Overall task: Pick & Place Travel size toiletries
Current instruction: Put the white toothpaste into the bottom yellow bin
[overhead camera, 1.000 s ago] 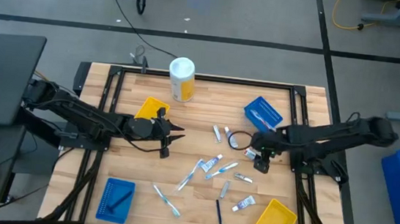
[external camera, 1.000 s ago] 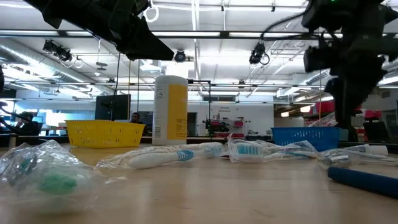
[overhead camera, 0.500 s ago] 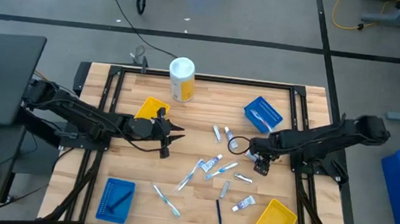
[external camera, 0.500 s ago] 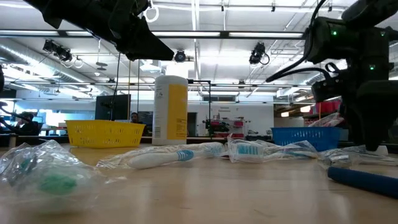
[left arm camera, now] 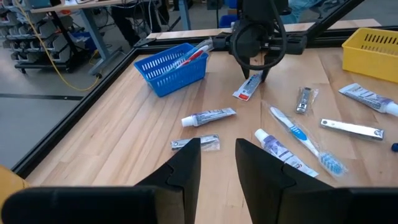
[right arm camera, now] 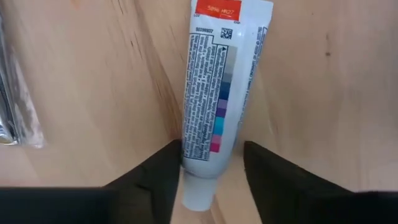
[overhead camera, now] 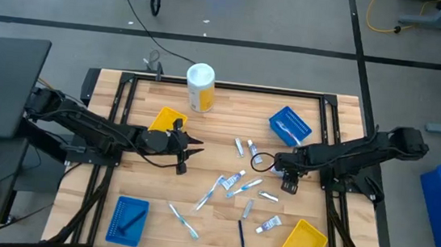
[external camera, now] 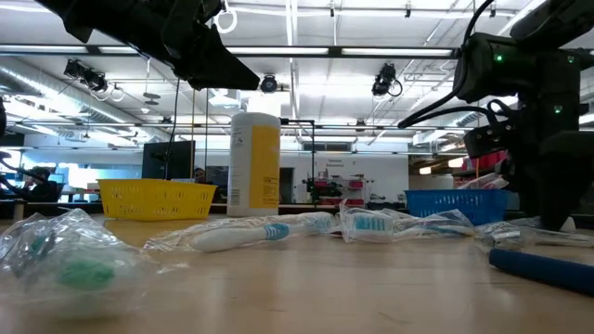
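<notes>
Over the last second the right claw [overhead camera: 286, 178] has come down over a small white tube [right arm camera: 214, 93], and its fingers have been drawing in. They now stand either side of the tube's capped end, the left one against it and the right one just off it, so the claw is closing but not yet clenched on anything. I judge this the start of a pick: the tube lies flat on the wood right of the counter's centre, not yet lifted, and it looks bound for one of the trays.

The high view gives the layout: toothbrushes [overhead camera: 207, 195], more tubes and a razor [overhead camera: 242, 236] scattered between centre and near edge, a blue tray [overhead camera: 289, 126] toward the far right, a yellow tray [overhead camera: 304, 245] at the near right corner. The tube itself is hidden there under the arm. The right wrist view alone shows how the fingers sit on it (and its red end label).

The left claw [left arm camera: 218, 163] waits left of centre, fingers part-spread on nothing; its wrist view shows the right claw set down over the tube.
</notes>
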